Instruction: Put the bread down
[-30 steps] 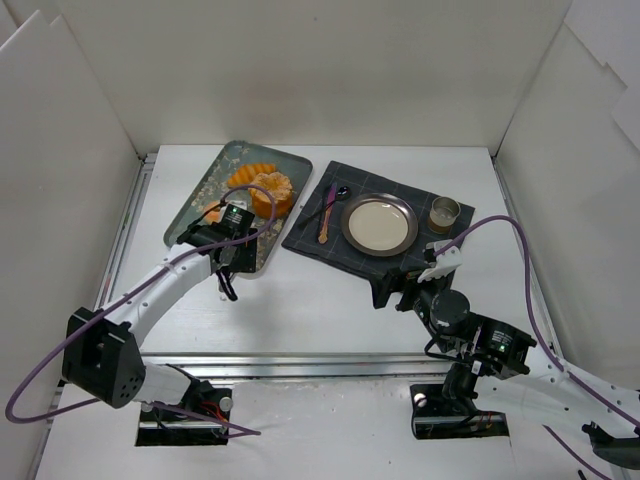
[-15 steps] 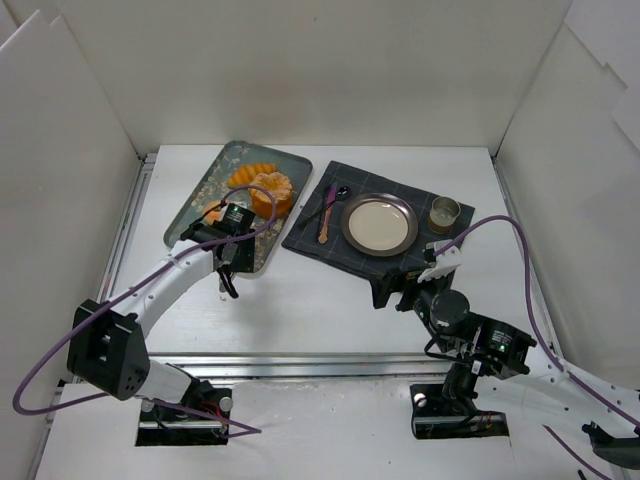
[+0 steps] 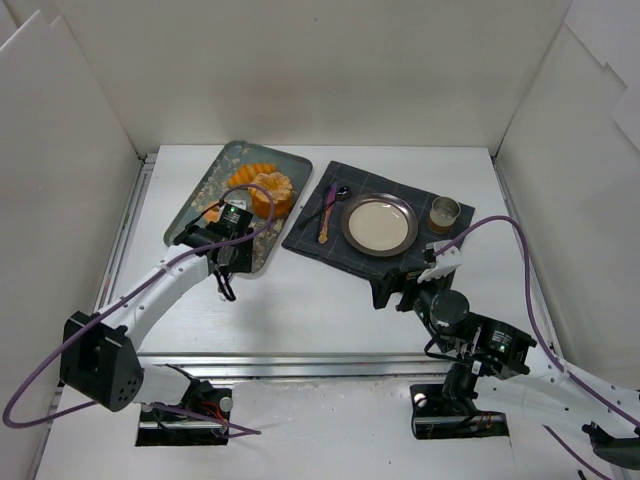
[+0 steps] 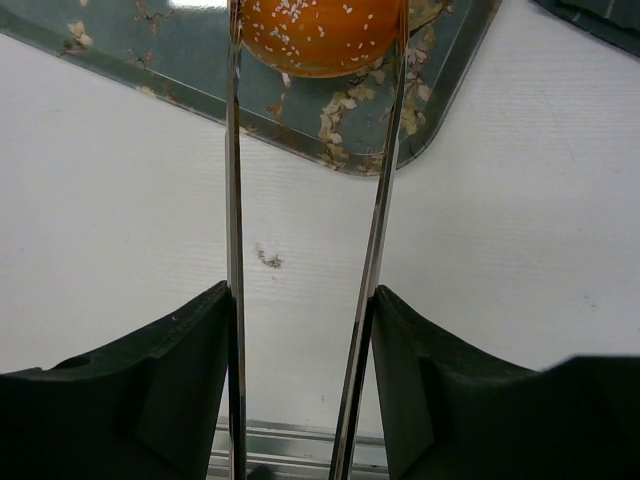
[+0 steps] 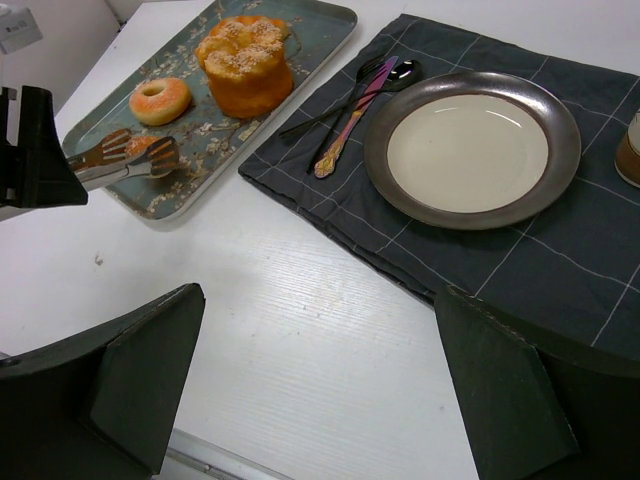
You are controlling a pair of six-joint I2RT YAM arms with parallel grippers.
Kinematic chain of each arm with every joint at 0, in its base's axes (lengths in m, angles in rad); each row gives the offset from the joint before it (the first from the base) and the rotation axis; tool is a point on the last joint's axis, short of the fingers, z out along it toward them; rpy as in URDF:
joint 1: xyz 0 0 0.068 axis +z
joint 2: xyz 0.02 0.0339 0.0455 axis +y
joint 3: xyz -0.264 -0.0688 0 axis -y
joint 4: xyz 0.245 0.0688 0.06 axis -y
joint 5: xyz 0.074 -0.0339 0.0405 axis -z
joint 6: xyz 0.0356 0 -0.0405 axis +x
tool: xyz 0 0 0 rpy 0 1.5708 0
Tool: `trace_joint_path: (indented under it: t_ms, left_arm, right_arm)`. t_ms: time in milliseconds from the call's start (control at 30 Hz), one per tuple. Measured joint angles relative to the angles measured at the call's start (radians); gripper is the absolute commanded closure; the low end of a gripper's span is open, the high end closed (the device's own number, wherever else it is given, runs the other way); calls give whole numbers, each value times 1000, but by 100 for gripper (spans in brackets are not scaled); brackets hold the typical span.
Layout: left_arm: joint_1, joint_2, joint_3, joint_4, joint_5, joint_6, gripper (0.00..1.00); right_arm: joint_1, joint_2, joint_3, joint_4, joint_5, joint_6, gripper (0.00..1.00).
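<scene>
A dark checked cloth (image 3: pixel 310 232) lies on the white table (image 3: pixel 320 305), with a round plate (image 3: pixel 379 224) at its middle, a spoon (image 3: pixel 331 210) on its left part and a small cup (image 3: pixel 445 214) at its right corner. Just left of the cloth lies a patterned tray (image 3: pixel 213 185), with a large ridged bun (image 3: pixel 268 190) on the side nearest the cloth. The left gripper (image 3: pixel 222 240) hangs over that tray, left of the cloth's near-left corner, and the right gripper (image 3: pixel 385 291) sits at the cloth's near edge.

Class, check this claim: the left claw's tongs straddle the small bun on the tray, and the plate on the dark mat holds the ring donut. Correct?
No: the plate is empty; the ring donut lies on the tray, as the right wrist view shows. The rest stands.
</scene>
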Motion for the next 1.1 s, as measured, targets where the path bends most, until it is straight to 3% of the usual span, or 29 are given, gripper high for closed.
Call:
trace_joint_path:
  t_ms: [467, 800, 1100]
  left_arm:
    - [-250, -55, 190, -39, 7, 22, 53]
    - [-409, 309, 539, 28, 43, 131, 52]
    - [-426, 539, 681, 115, 92, 200, 52]
  right_arm:
    - [0, -39, 0, -23, 55, 7, 2]
    - [0, -244, -9, -53, 170, 28, 2]
    - [0, -340, -35, -70, 242, 35, 2]
